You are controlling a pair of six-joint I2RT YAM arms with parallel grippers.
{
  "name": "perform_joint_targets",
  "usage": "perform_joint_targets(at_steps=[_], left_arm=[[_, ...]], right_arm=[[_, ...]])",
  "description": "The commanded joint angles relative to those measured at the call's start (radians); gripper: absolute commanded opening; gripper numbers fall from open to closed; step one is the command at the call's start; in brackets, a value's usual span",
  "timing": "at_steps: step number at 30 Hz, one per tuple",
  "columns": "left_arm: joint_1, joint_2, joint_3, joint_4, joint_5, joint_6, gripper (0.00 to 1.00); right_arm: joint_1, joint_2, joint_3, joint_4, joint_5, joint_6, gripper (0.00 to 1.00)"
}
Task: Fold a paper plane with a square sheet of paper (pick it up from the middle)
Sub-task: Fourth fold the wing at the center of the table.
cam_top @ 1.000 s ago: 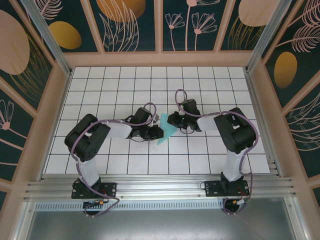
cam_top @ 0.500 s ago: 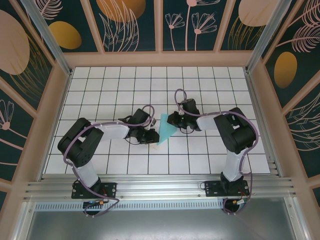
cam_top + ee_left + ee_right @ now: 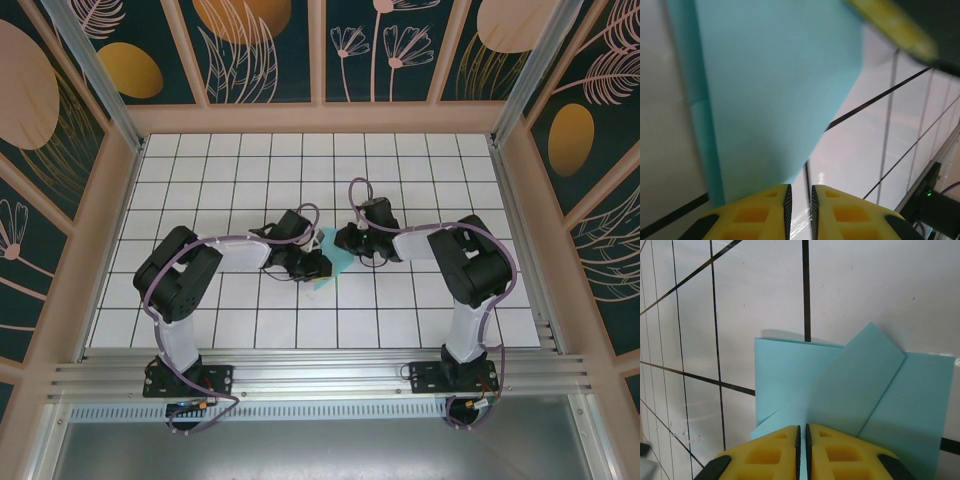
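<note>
Your left gripper [image 3: 312,264] and your right gripper [image 3: 347,240] are close together near the middle of the white table [image 3: 420,170] with the black lines. The light blue-green paper [image 3: 337,262] is right there between them, and the two black arms hide a lot of it from above. In the right wrist camera, the two yellow fingers [image 3: 765,450] of your right gripper are pressed almost flat together. The paper goes straight in between them, so they are clamped on its near edge. From there you can see the paper is folded, with one slanted flap lying over the rest. It spreads out above the white tiles and makes a thin shadow along its far edge. In the left wrist camera, the paper is a big blue-green sheet in front of the lens. Your left gripper's yellow fingers [image 3: 760,215] are nearly together, with just a thin slit between them. The bottom tip of the paper comes down to the top of one finger. You cannot tell from here if those fingers are pinching the paper or just touching it.
</note>
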Motion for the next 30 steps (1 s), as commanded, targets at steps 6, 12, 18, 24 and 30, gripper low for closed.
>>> perform_joint_targets(at_steps=[6,12,18,24,30], left_arm=[[-0.014,-0.015,-0.156,-0.041,0.024,0.053,0.22],[-0.013,-0.055,-0.232,-0.045,0.02,0.064,0.22],[-0.014,-0.097,-0.243,-0.066,0.028,0.071,0.23],[-0.014,-0.211,-0.207,-0.088,0.004,0.072,0.23],[0.009,-0.33,-0.196,-0.046,-0.165,0.003,0.24]], right_arm=[[0.004,0.072,-0.042,-0.138,0.116,-0.002,0.16],[0.005,0.075,-0.041,-0.137,0.115,-0.001,0.16],[0.006,0.072,-0.031,-0.145,0.115,-0.004,0.16],[0.01,0.073,-0.018,-0.154,0.112,-0.007,0.16],[0.013,0.03,0.026,-0.169,0.085,-0.028,0.18]])
